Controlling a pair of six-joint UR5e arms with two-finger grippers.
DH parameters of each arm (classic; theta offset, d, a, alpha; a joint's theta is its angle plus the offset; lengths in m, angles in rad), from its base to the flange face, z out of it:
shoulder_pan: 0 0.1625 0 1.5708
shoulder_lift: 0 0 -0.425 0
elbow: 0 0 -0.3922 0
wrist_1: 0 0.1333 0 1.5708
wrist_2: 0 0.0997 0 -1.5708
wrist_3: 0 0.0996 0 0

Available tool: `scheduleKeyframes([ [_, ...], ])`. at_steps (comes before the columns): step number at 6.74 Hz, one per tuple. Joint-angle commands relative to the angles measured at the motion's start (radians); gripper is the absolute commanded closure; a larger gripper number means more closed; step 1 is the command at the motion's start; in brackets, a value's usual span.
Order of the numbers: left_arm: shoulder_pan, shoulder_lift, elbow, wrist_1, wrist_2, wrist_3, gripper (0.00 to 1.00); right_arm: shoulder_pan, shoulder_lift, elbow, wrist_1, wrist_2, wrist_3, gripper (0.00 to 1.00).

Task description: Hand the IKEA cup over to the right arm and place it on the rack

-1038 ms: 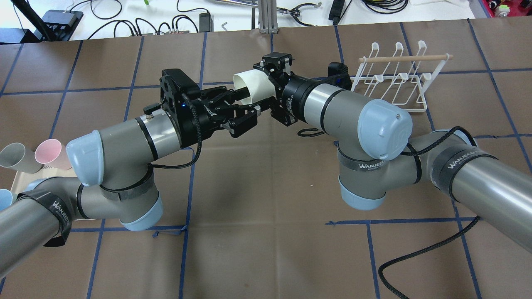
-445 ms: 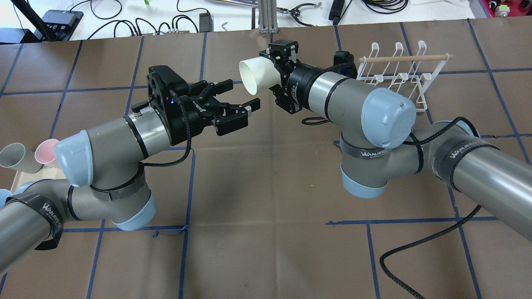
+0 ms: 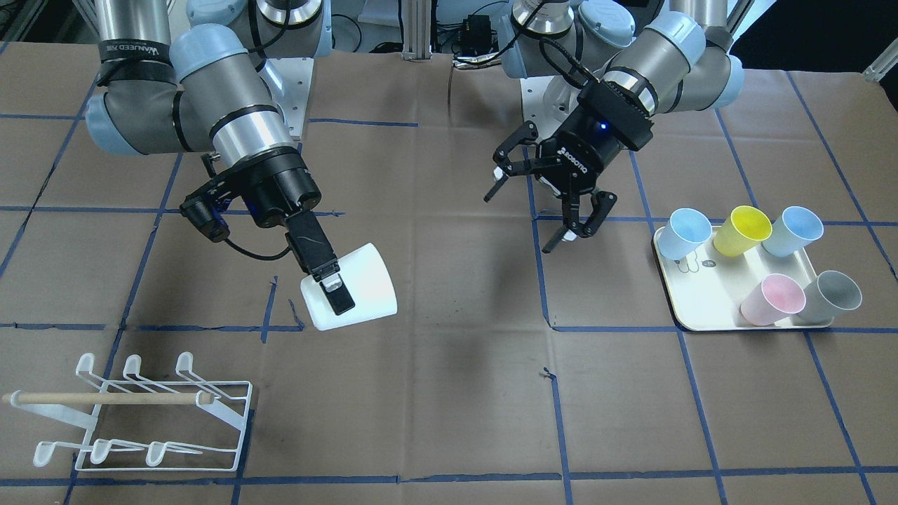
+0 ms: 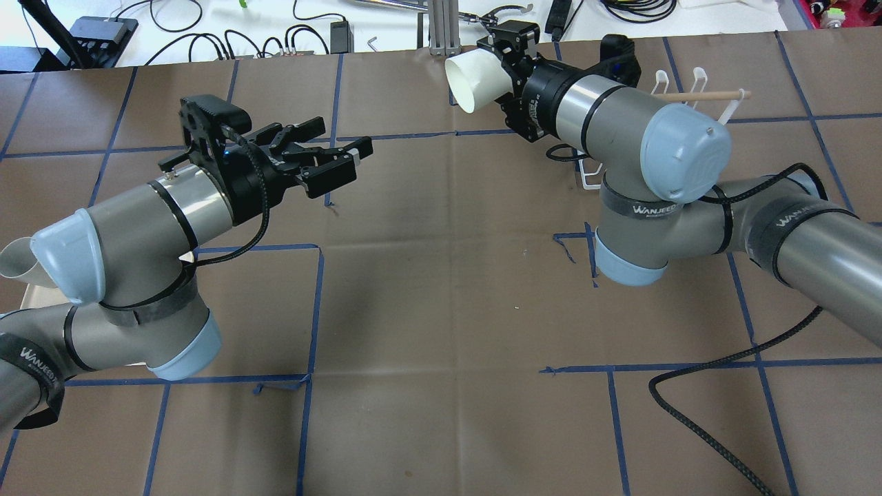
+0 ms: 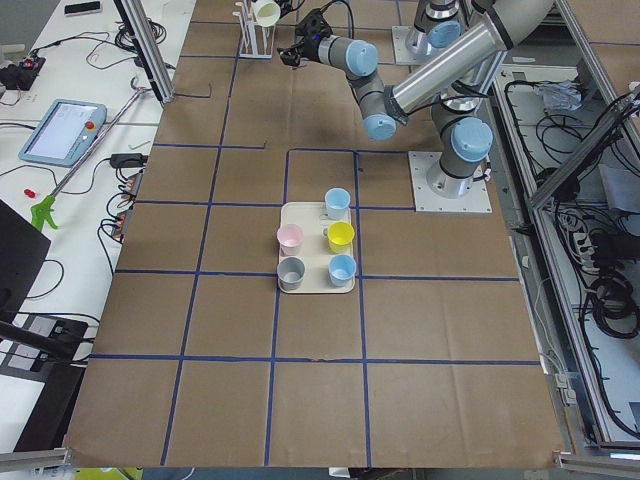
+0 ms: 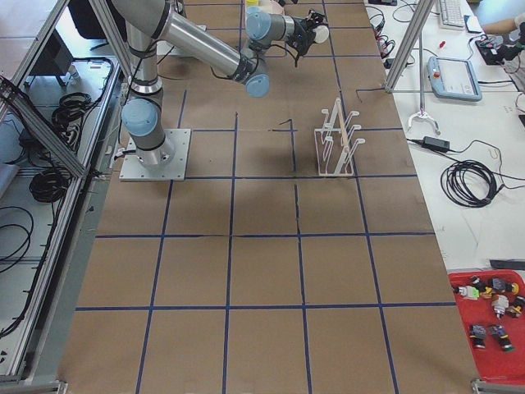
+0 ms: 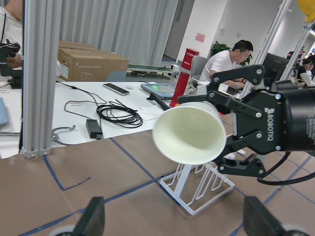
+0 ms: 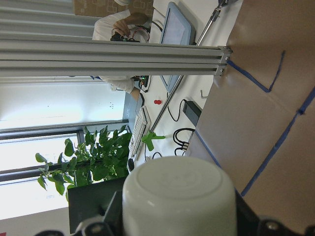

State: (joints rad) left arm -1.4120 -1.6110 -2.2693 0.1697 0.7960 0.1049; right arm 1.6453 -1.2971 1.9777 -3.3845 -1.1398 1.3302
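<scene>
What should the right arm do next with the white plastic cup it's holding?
Probably swing the right gripper toward the low white wire rack, tipping the white plastic cup mouth-down on the way. The cup is clamped in its jaws, lying sideways in the air; the rack's pegs are bare, and the open left gripper stands well apart.

The site is functioning as a robotics laboratory. A paper-covered table (image 3: 456, 393) is carrying a blue tape grid (image 6: 271, 235). Aluminium framing (image 7: 39, 73) is bordering it, a teach pendant (image 5: 62, 130) and cables (image 7: 118, 115) are lying alongside, and a person (image 7: 226, 61) is sitting at a desk behind.
</scene>
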Motion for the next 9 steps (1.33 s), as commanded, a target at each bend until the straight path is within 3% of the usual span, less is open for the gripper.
scheduleKeyframes([
  [1, -0.04, -0.012, 0.123, -0.309, 0.323, -0.002, 0.02, -0.047, 0.061, -0.063, -0.004, -0.076, -0.319, 0.89],
  [3, -0.164, -0.013, 0.364, -0.904, 0.693, -0.061, 0.01, -0.099, 0.099, -0.103, -0.004, -0.159, -0.701, 0.9],
  [5, -0.18, -0.014, 0.611, -1.523, 0.743, -0.117, 0.01, -0.151, 0.134, -0.158, -0.006, -0.187, -1.023, 0.91],
  [6, -0.176, 0.009, 0.678, -1.682, 0.771, -0.108, 0.01, -0.186, 0.159, -0.178, -0.018, -0.187, -1.192, 0.91],
  [7, -0.174, 0.019, 0.707, -1.758, 0.816, -0.103, 0.01, -0.205, 0.197, -0.184, -0.091, -0.187, -1.285, 0.91],
  [9, -0.151, 0.061, 0.674, -1.756, 0.816, -0.1, 0.01, -0.208, 0.261, -0.197, -0.159, -0.189, -1.387, 0.9],
])
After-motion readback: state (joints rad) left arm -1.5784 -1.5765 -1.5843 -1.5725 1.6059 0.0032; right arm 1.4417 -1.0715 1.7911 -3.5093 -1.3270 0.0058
